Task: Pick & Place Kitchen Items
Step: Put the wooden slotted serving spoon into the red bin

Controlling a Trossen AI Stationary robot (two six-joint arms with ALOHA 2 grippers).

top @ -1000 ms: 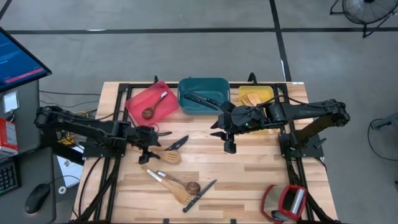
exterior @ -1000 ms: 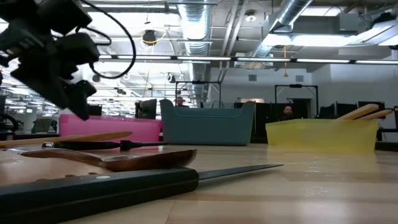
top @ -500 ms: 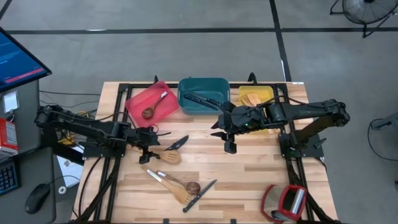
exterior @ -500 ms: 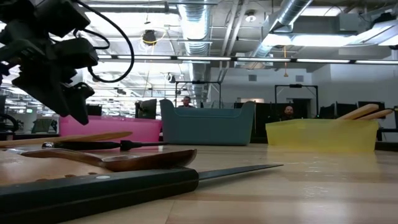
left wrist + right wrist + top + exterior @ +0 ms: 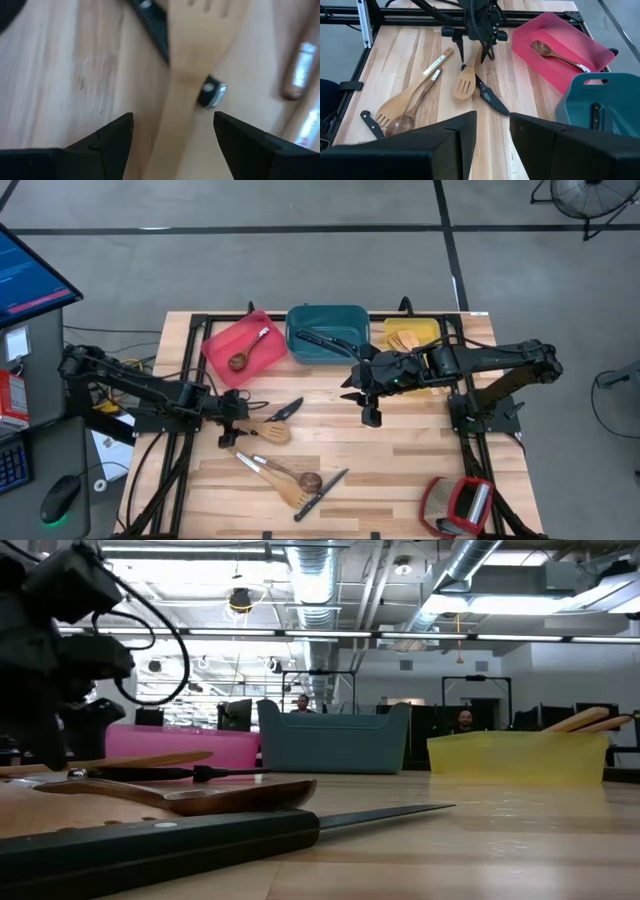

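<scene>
slotted spatula (image 5: 182, 90) between open left gripper (image 5: 172, 145) fingers, seemingly untouched

Red tray (image 5: 222, 343), teal tray (image 5: 326, 317) and yellow tray (image 5: 390, 332) line the wooden counter's (image 5: 400, 450) far edge (a red-and-silver object (image 5: 458, 504) sits at one near corner).

The table (image 5: 400, 450) is smooth pale wood, the slotted spatula (image 5: 464, 84) is plain wood, and the red tray (image 5: 570, 55) looks like plastic.

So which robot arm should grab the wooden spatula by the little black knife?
Probably the left. Its gripper is open right above the slotted spatula, whose handle shows between its fingers. The right gripper hovers farther off, mid-table.
</scene>
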